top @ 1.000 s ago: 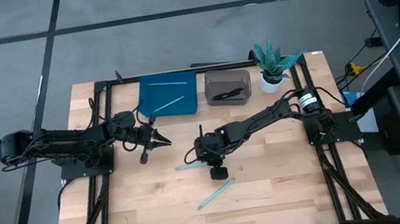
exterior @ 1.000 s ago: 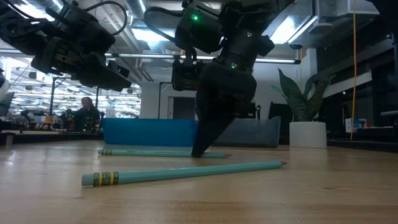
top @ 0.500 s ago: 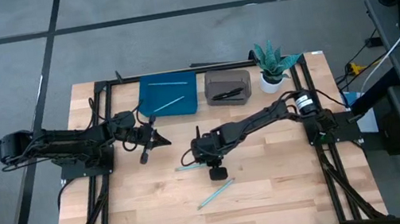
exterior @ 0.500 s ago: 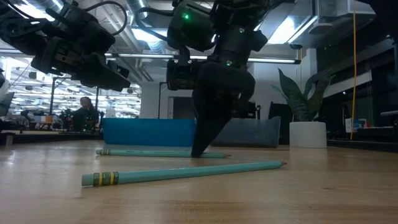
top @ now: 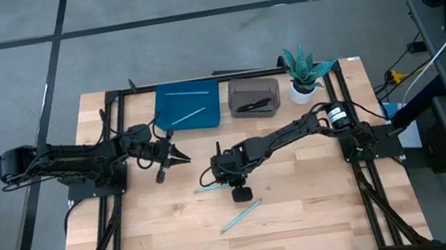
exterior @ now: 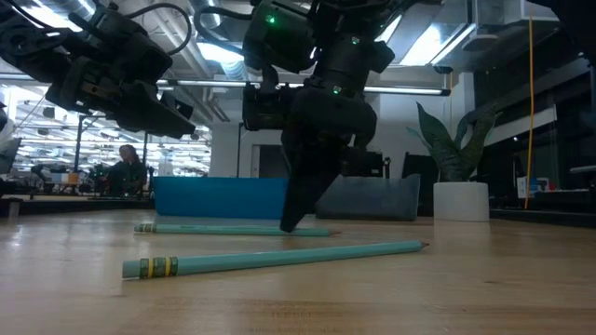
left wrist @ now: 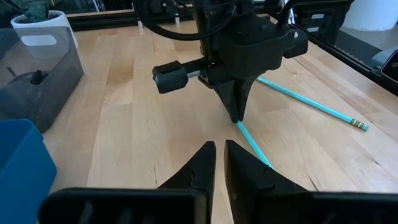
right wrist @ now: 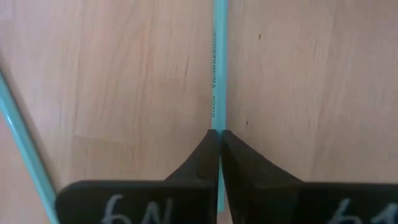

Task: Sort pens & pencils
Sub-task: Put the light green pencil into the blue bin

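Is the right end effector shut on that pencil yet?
Shut on it. Right wrist view shows the right end effector fingertips pinched on the pencil, which lies flat on the table.

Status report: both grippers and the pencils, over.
Right gripper shut on light-blue pencil at table centre. Left gripper shut, empty, waiting nearby. Second pencil loose. Nothing blocking.

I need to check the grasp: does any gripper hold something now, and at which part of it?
The right gripper is shut on a light-blue pencil lying on the table, pinching its shaft partway along. The left gripper holds nothing.
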Action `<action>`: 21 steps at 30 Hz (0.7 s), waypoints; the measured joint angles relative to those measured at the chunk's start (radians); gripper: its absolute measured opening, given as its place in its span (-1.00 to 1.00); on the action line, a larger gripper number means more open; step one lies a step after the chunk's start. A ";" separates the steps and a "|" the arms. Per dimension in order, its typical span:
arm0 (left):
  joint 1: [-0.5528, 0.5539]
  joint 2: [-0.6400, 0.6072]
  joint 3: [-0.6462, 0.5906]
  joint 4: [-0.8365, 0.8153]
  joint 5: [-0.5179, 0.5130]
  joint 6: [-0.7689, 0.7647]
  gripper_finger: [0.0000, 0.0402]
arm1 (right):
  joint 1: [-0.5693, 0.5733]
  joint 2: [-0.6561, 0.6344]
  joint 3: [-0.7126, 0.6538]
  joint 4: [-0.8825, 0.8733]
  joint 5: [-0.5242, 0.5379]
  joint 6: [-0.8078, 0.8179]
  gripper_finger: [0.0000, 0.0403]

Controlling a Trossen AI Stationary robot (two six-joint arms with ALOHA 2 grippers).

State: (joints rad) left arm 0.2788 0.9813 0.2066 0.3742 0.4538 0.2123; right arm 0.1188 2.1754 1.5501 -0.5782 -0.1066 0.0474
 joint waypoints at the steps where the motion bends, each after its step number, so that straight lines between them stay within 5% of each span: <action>1: 0.000 0.000 0.000 -0.001 0.000 0.000 -0.85 | 0.000 0.000 0.000 0.000 0.000 0.000 -0.93; 21: 0.000 0.000 0.000 -0.001 0.000 0.000 -0.98 | -0.011 -0.002 0.001 -0.019 -0.037 0.001 -0.94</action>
State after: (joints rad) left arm 0.2789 0.9813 0.2066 0.3733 0.4540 0.2119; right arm 0.1074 2.1733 1.5513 -0.5972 -0.1432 0.0481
